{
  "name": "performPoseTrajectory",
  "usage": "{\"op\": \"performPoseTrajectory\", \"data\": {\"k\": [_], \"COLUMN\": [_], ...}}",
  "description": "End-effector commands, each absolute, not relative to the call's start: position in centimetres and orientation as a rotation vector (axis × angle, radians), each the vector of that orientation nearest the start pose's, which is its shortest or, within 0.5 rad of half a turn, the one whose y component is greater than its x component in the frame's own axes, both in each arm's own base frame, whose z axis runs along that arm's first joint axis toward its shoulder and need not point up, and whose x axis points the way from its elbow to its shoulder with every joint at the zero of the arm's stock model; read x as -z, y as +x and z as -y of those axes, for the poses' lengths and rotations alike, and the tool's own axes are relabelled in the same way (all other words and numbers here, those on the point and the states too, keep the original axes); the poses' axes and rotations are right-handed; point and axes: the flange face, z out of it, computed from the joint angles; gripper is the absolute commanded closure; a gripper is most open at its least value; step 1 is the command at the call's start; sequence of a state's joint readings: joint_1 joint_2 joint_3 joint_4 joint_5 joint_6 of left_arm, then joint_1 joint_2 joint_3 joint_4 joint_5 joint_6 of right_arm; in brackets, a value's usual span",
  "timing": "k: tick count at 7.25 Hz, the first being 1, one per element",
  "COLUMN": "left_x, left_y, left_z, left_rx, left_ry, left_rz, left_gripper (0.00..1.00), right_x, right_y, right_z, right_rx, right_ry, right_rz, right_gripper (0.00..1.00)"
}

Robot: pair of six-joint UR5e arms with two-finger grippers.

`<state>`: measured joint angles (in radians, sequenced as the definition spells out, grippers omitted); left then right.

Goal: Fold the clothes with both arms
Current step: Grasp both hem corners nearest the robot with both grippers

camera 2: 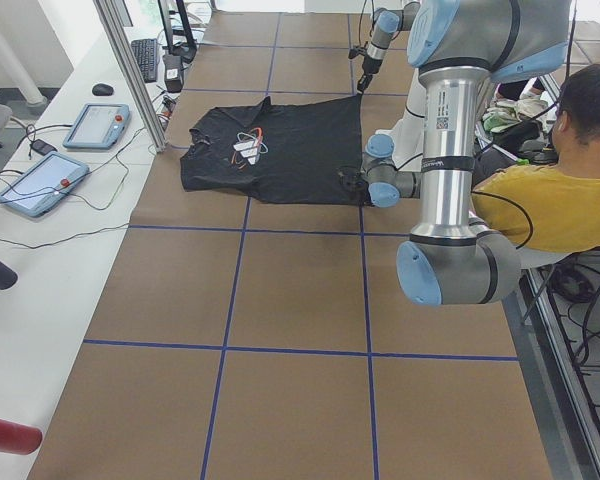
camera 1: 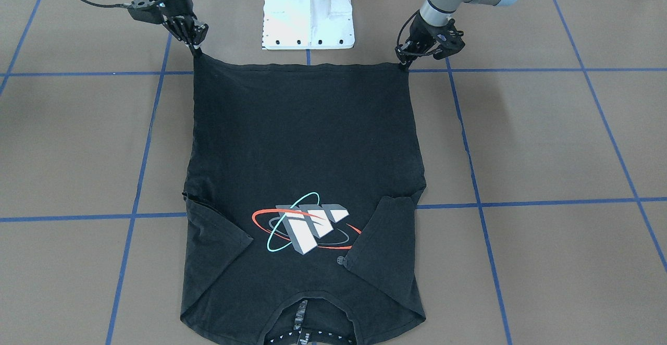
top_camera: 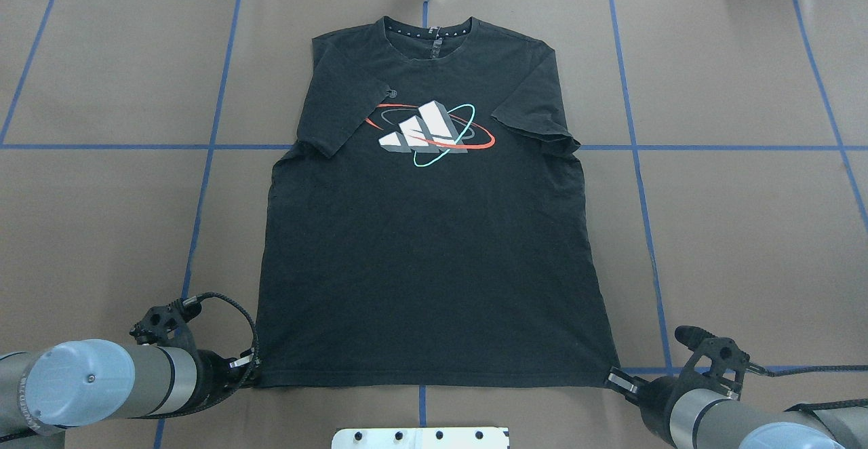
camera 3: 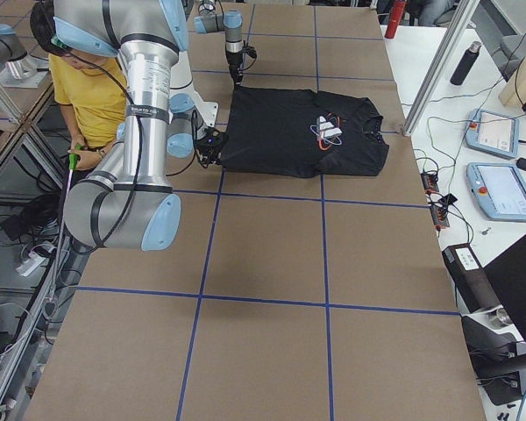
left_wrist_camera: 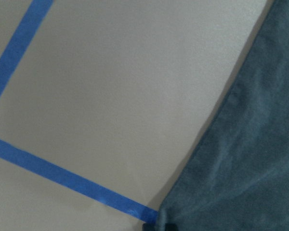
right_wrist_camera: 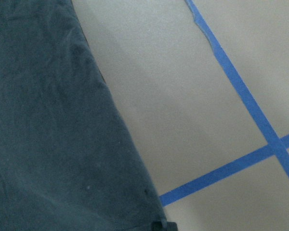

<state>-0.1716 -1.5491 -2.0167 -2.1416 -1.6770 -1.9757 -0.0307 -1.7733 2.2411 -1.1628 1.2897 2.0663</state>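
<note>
You have one hem corner held and are still closing on the other; the main fold is not yet made
Nearest the robot, the left gripper (top_camera: 249, 373) is still closing on one hem corner and the right gripper (top_camera: 616, 379) looks pinched on the other hem corner of the T-shirt (top_camera: 427, 259), which lies flat and logo-up on the table (top_camera: 746, 232); farther out the sleeves (top_camera: 342, 113) are turned in, so I judge the hem-to-collar (top_camera: 427, 32) fold is left

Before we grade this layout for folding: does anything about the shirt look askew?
The black short-sleeved T-shirt lies flat, but its sleeves are tucked in unevenly: one sleeve reaches the logo, the other sleeve is rumpled.
</note>
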Motion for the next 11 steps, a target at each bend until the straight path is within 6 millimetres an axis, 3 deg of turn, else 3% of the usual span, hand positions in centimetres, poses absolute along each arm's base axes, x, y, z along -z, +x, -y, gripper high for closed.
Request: {"op": "performPoseTrajectory", "data": {"k": [1,3,4,5,6,7,8,9,10,11], "left_x": [-38.0,-34.8,-33.3,-31.6,-30.0,-29.0,-27.1,-25.0,-25.5,-25.2], "left_y": [44.8,41.5,38.2,36.8,36.6,36.2,35.0,34.6,35.4,35.2], "left_z": [20.4,19.9,19.1,18.9,19.6,21.8,24.9,28.1,31.4,36.2], "left_rx": [0.469,0.442,0.416,0.408,0.415,0.415,0.425,0.469,0.523,0.527], "left_ry": [-0.219,-0.249,-0.275,-0.281,-0.272,-0.212,-0.124,-0.066,-0.027,0.073], "left_rz": [-1.017,-1.073,-1.095,-1.132,-1.173,-1.213,-1.272,-1.326,-1.315,-1.309], "left_gripper": [1.0,1.0,1.0,1.0,1.0,1.0,1.0,1.0,1.0,1.0], "right_x": [-38.3,-36.3,-35.5,-34.3,-33.5,-32.5,-31.8,-30.4,-28.1,-26.1], "right_y": [-40.5,-39.0,-37.4,-35.5,-34.6,-34.0,-32.9,-31.6,-31.6,-33.2], "right_z": [14.9,14.7,14.5,14.3,14.3,15.5,18.5,22.7,27.3,32.7], "right_rx": [-0.555,-0.547,-0.538,-0.525,-0.525,-0.55,-0.59,-0.582,-0.573,-0.616], "right_ry": [0.025,-0.015,-0.035,-0.065,-0.073,-0.072,-0.1,-0.086,-0.046,-0.036], "right_rz": [0.928,0.96,0.964,0.974,0.987,1.01,1.026,1.029,1.017,0.967], "right_gripper": [1.0,1.0,1.0,1.0,1.0,1.0,1.0,1.0,1.0,1.0]}}
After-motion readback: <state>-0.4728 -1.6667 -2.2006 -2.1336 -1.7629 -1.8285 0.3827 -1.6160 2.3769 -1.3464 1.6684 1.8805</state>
